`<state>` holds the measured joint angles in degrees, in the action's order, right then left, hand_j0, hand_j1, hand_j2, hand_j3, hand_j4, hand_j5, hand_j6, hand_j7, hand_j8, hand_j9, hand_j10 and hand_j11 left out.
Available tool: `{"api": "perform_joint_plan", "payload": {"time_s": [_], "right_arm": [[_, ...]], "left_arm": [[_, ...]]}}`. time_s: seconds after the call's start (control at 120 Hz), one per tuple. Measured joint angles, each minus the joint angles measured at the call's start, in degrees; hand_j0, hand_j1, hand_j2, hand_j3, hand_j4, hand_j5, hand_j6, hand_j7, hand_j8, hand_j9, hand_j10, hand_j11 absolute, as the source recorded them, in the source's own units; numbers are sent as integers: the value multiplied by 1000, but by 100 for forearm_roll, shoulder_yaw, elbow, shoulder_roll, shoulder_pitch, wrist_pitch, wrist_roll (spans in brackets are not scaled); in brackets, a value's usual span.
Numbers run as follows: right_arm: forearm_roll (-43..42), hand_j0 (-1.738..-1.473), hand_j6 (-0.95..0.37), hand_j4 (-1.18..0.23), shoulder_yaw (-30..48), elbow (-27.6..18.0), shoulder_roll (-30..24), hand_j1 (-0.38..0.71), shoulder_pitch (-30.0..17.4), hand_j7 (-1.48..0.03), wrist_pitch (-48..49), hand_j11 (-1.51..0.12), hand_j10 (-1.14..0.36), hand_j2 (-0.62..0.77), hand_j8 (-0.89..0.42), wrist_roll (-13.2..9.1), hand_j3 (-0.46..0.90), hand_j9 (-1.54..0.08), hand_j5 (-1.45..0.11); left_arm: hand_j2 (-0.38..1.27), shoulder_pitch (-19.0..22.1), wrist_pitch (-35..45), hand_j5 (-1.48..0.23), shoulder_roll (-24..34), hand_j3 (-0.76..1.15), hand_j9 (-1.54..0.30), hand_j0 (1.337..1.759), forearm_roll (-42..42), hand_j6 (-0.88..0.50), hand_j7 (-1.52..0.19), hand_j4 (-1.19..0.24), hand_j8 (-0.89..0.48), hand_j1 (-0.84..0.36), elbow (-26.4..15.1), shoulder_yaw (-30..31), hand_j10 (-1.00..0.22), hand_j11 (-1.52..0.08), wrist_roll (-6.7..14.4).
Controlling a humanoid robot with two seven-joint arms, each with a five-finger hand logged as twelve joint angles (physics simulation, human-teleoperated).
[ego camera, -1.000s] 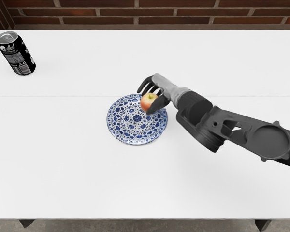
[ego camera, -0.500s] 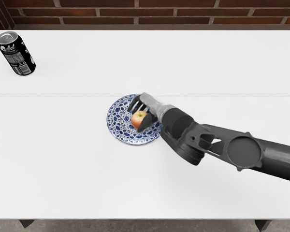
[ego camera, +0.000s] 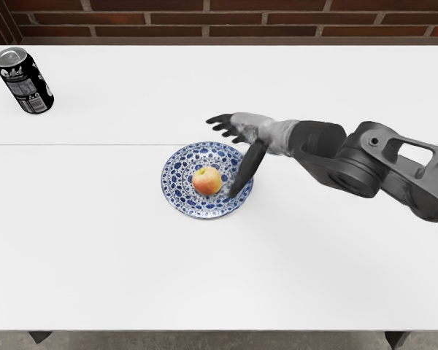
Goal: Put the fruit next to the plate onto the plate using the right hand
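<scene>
On the plate (ego camera: 175, 194), near its middle, sits the apple (ego camera: 206, 180), just left of and nearer than the right hand (ego camera: 245, 134), whose fingers are spread, gripping nothing.

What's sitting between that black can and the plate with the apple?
Nothing: in the head view, only bare white table lies between the can and the plate. The apple rests on the plate.
</scene>
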<state>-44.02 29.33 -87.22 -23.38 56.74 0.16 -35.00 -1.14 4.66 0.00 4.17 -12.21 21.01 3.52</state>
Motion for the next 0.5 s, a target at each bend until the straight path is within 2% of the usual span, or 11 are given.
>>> {"api": "perform_joint_plan", "payload": {"time_s": [0.133,0.275,0.383,0.5], "right_arm": [[1227,-1658,-64,-65,606,176,-696,-278,-32,-84,1561,-84,-62,3,-58,33,0,-84,-85],[2307,-1658,-52,-52,789,720,-1517,-291,-100,-67,2937,-67,-50,-2,-49,399,0,-67,-67],[2709,-1658,-46,-46,831,1098,-1887,-296,-298,-60,3291,-60,-45,-4,-44,888,0,-60,-60],[2858,-1658,-43,-43,841,1293,-2081,-300,-424,-55,3422,-55,-42,-5,-42,1092,0,-55,-56]], "left_arm": [[47,39,-13,-304,0,0,-304,1658,2,-233,-304,-233,-233,69,-11,3,-233,-304,0],[47,17,-17,-304,0,0,-304,1658,1,-234,-304,-234,-234,69,-6,2,-234,-304,0],[47,0,-14,-304,0,0,-304,1658,2,-233,-304,-233,-233,69,3,3,-233,-304,0],[47,9,-11,-304,0,0,-304,1658,1,-233,-304,-233,-233,69,6,11,-233,-304,0]]}}
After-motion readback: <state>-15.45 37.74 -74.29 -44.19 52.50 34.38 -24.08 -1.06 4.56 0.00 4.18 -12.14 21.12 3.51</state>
